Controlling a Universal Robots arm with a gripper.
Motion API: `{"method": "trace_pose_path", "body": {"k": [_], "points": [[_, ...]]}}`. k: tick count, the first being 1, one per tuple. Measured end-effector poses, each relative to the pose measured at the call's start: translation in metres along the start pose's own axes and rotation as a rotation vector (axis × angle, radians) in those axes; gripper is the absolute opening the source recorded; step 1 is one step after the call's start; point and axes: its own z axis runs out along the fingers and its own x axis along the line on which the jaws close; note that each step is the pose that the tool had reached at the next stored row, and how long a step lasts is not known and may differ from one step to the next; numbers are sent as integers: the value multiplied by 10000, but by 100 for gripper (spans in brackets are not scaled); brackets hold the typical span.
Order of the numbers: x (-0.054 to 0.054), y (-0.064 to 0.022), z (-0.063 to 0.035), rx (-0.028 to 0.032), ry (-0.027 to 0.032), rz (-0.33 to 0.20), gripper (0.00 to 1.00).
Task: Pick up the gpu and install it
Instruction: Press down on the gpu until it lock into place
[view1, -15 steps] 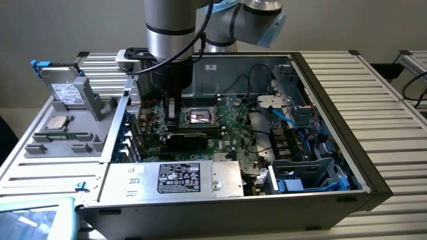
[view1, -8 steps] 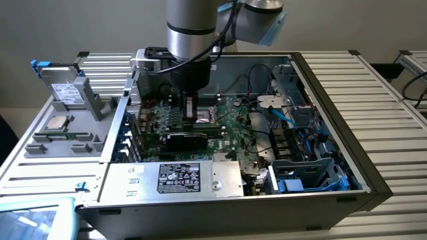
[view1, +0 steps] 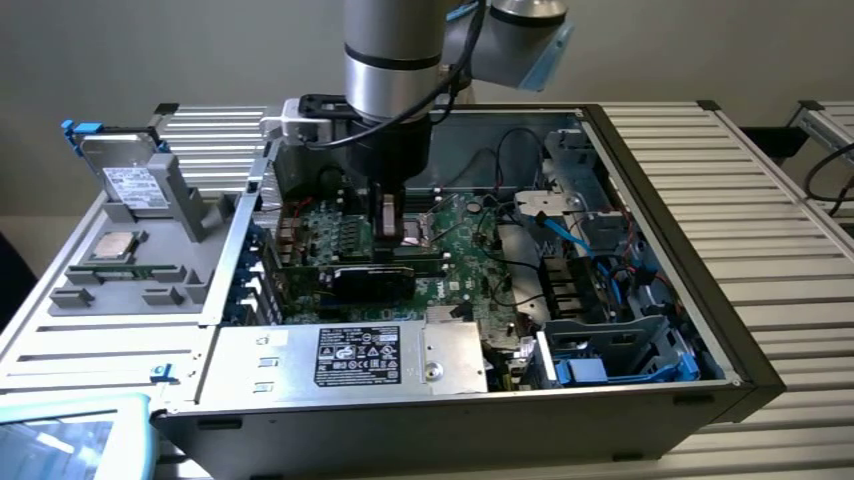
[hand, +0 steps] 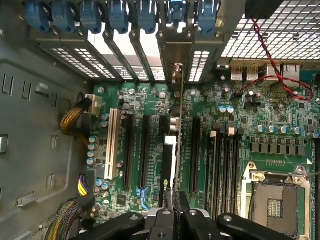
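GPU stands on edge over the green motherboard, seen from the wrist as a thin strip running along one of the long black expansion slots, with its metal bracket end reaching up to the slotted rear wall of the case. From the exterior view, the card's black cooler face shows just below the arm, upright among the slots near the middle of the board. The gripper is clenched on the card's upper edge, its black fingers pressed to either side of it. A white slot and further black slots lie beside the card, and the open processor socket sits further along the board. Blue retaining clips line the top of the rear wall, and a red and black twisted wire loops over the board's corner. The open computer case lies on its side on a slatted desk. On the exterior view's left, a grey tray holds a drive and a processor.
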Motion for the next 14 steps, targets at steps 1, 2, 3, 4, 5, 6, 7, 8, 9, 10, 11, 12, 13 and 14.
{"method": "trace_pose_path", "body": {"k": [1,2,3,4,5,6,7,8,9,10,11,12,13,14], "points": [[7,1,1,16,5,-48,12],[11,1,1,29,9,-86,12],[13,1,1,33,11,-109,12],[16,0,2,38,13,-136,12],[18,-4,1,42,18,-179,12],[18,-5,1,46,19,-208,12],[18,-4,1,45,20,-210,12],[19,-4,2,46,20,-210,12],[19,-4,3,45,20,-210,12],[18,-5,11,47,18,-210,12],[17,-6,23,46,20,-211,12],[16,-7,38,46,20,-210,12],[14,-9,55,46,20,-211,12],[13,-10,71,46,20,-210,12]]}}
